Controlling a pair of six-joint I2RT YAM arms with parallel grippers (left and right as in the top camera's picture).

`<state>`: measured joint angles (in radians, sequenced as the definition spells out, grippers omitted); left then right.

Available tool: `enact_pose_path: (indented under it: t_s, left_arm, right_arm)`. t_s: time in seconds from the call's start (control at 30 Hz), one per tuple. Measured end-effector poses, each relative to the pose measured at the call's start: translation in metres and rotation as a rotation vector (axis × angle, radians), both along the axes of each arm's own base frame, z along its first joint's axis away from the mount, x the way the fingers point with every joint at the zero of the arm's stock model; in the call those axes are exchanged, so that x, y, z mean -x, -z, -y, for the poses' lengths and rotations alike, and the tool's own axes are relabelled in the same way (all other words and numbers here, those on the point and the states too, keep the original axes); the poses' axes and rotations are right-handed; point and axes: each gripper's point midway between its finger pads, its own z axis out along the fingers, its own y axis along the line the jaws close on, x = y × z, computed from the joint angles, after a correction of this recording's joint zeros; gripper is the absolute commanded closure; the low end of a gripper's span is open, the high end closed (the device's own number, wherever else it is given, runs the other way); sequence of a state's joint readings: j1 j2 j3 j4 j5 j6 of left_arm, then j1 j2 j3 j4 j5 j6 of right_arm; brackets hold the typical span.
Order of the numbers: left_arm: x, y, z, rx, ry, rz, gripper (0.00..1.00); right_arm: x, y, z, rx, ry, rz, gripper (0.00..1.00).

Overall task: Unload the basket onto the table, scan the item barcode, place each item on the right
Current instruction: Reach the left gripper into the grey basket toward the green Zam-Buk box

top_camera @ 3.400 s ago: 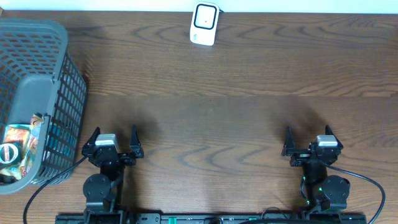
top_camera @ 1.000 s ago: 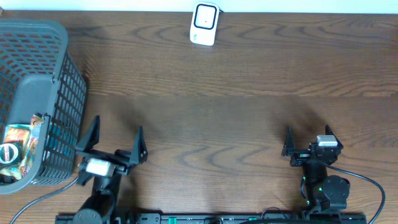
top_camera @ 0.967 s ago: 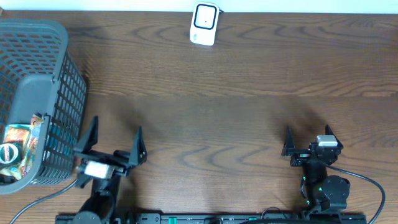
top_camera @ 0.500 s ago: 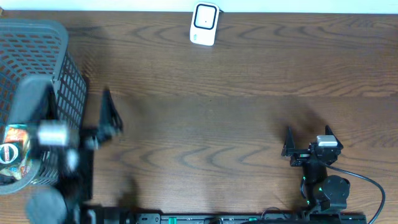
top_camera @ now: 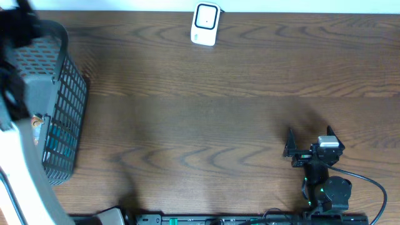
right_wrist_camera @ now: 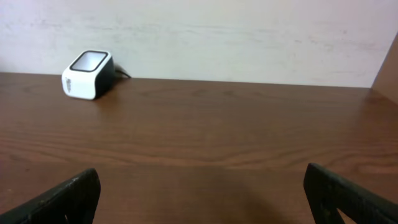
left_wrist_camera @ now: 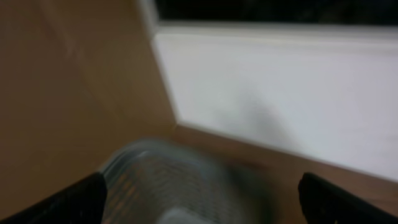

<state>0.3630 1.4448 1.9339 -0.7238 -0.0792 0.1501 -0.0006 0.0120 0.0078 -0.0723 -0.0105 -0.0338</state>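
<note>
**Left fingers swing out over the basket**

My left gripper (left_wrist_camera: 202, 200) is spread as wide as it goes and holds nothing. Its two dark fingertips sit at the lower corners of the wrist view, with the blurred grey basket (left_wrist_camera: 168, 180) below and ahead of them. I judge it is open like this so it can drop straight onto something inside.

The thing to scan, a colourful packet (top_camera: 37, 122), lies in the near end of the basket. It is mostly hidden under my left arm (top_camera: 19, 169), so I cannot tell its pose.

My right gripper (top_camera: 309, 141) is just as wide and empty, parked low over the table (top_camera: 206, 125), well apart from the basket. The white scanner (right_wrist_camera: 88, 66) stands far ahead of its fingers and to their left, probably left in the open to take a barcode.

A second ago the left gripper sat low by the table's near edge, as the right one does. Now it reaches across the basket, smeared by speed. The right gripper, scanner and basket have not moved.
</note>
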Motion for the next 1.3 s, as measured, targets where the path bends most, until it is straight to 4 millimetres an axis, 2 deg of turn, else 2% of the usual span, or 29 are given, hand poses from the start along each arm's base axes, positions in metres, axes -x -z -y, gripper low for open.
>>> enact_pose_path:
  t_s: [0.03,0.1,0.17,0.2,0.37,0.47,0.53,0.7,0.83,1.03,1.3]
  left_arm:
    - [-0.003,0.010,-0.016,0.027,-0.019,-0.028,0.02]
    - [-0.003,0.038,-0.037,0.102,-0.028,-0.098,0.02]
    - [-0.001,0.073,-0.048,0.195,-0.026,-0.191,0.02]
    - [0.000,0.084,-0.051,0.221,-0.025,-0.219,0.02]
    - [0.001,0.116,-0.081,0.317,-0.122,-0.257,0.02]
    - [0.016,0.138,-0.110,0.421,-0.263,-0.262,0.02]
    - [0.029,0.160,-0.121,0.505,-0.335,-0.306,0.02]
    - [0.048,0.203,-0.131,0.648,-0.463,-0.390,0.02]
    - [0.076,0.227,-0.138,0.747,-0.710,-0.420,0.02]
    - [0.102,0.256,-0.148,0.791,-0.967,-0.427,0.02]
    - [0.128,0.320,-0.147,0.854,-1.201,-0.522,0.02]
  right_arm:
    - [0.000,0.000,0.000,0.000,0.000,0.000,0.01]
    - [0.000,0.000,0.000,0.000,0.000,0.000,0.01]
    - [0.000,0.000,0.000,0.000,0.000,0.000,0.01]
    - [0.000,0.000,0.000,0.000,0.000,0.000,0.01]
    - [0.000,0.000,0.000,0.000,0.000,0.000,0.01]
    - [0.000,0.000,0.000,0.000,0.000,0.000,0.01]
    - [0.000,0.000,0.000,0.000,0.000,0.000,0.01]
    - [0.000,0.000,0.000,0.000,0.000,0.000,0.01]
    - [0.000,0.000,0.000,0.000,0.000,0.000,0.01]
    - [0.000,0.000,0.000,0.000,0.000,0.000,0.01]
    - [0.000,0.000,0.000,0.000,0.000,0.000,0.01]
